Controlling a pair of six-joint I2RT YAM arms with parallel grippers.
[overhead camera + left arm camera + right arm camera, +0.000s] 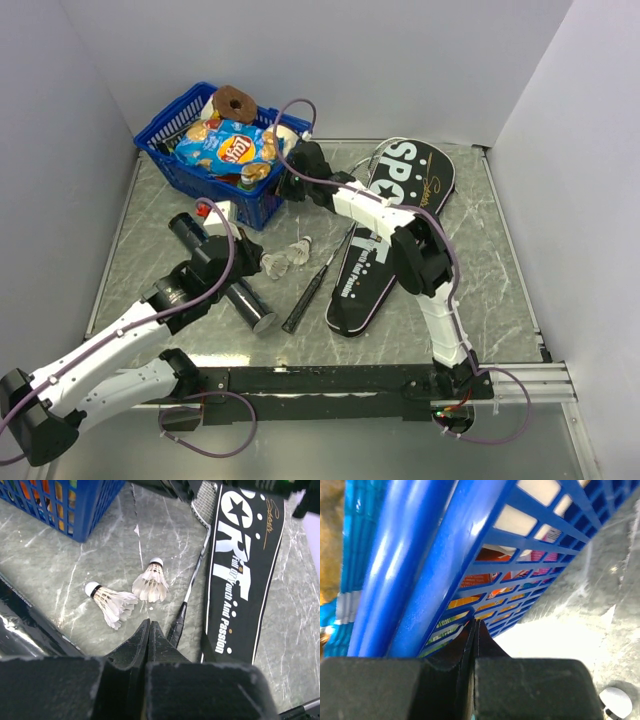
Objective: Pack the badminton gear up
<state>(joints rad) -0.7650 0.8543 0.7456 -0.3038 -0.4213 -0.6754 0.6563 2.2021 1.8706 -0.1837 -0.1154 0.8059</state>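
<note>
The black racket-shaped bag is the biggest piece of gear. It lies flat on the right half of the table, wide end towards the back wall, with white SPORT lettering, white dots and a line of smaller print running down its length. The right arm crosses over its middle.

The long dark tube lies slantwise at the left, one end near the basket and the other towards the arm bases, partly under the left arm. One thin white-framed racket lies just beside the bag's left edge, its strung head up by the bag's wide end and its black handle pointing to the near side. Two white feather shuttlecocks lie close together between tube and racket.

The table is grey-green marbled stone, shut in by plain white walls on three sides.

A blue plastic basket stands in the back left corner, holding a blue crisp packet and a brown ring-shaped thing on top.

The right gripper has its fingers pressed together on nothing, its tips right at the basket's latticed wall. The left gripper is likewise closed and empty, above the table just short of the shuttlecocks and the racket handle.
</note>
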